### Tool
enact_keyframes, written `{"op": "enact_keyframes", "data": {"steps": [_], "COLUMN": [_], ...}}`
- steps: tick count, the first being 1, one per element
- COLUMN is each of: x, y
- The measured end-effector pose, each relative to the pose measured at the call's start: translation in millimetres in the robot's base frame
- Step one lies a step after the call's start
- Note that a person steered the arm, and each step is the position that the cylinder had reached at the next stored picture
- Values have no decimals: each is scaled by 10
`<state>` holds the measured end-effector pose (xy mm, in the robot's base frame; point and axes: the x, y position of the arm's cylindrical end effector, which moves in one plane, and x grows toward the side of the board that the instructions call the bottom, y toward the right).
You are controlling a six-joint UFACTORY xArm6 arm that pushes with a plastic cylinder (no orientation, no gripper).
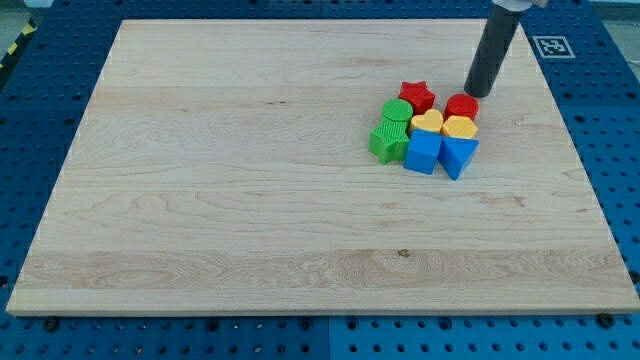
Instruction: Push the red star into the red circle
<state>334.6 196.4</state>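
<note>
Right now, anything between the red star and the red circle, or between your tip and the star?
No. The red star and red circle have only bare board between them. My tip sits at the circle's top edge, right of the star, nothing between.

No readable text anywhere; only a fiducial marker point(553, 46) on the blue base.

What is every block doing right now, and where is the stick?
my tip: on the board, just above the red circle, right of the red star.
red star: flat, top of cluster, apart from the red circle.
red circle: flat, against the yellow blocks.
yellow heart: flat, mid-cluster.
yellow block: flat, beside the heart.
green blocks: two, touching, cluster's left.
blue blocks: two, side by side, cluster's bottom.
</note>
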Motion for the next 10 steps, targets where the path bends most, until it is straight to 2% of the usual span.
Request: {"op": "enact_keyframes", "data": {"steps": [3,4,7,8,10], "x": [-120,-9,125,-44,-73], "y": [-1067,-1123,-1127,-1040,-538]}}
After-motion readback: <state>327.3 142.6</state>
